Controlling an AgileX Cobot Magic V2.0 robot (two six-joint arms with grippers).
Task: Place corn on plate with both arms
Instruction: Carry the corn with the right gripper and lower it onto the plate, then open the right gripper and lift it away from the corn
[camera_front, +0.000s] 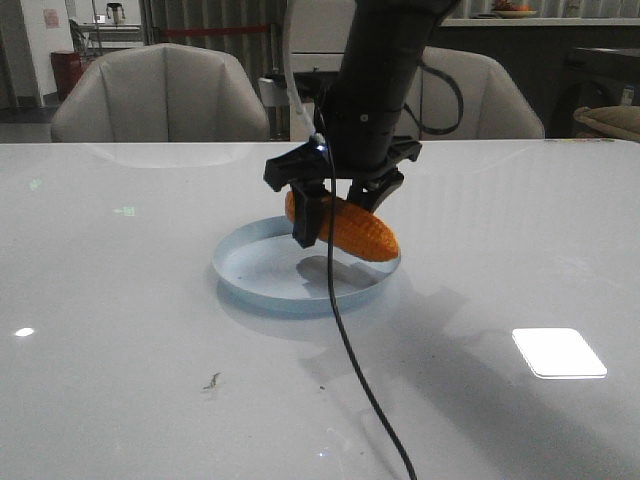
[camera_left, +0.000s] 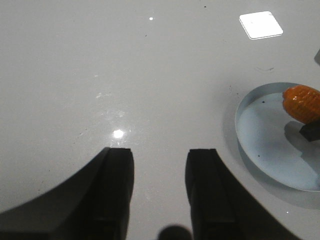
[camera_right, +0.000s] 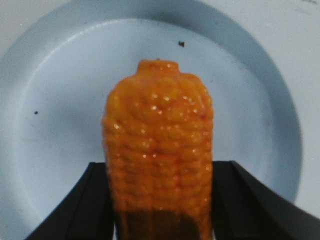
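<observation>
Front view: I see the right pincer (camera_front: 338, 208) clamped on the corn (camera_front: 352, 228), held above the plate (camera_front: 250, 282); left pincer (camera_left: 159, 172) out of view.

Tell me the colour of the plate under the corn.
Pale blue plate, best seen in the right wrist view, behind the orange corn.

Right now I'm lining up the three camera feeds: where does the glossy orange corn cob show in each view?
Front view: the glossy orange corn cob is centre, gripped over the plate.
Left wrist view: far right edge, only one end showing.
Right wrist view: fills the centre, between the black fingers.
Shared landmark: the round pale blue plate.
</observation>
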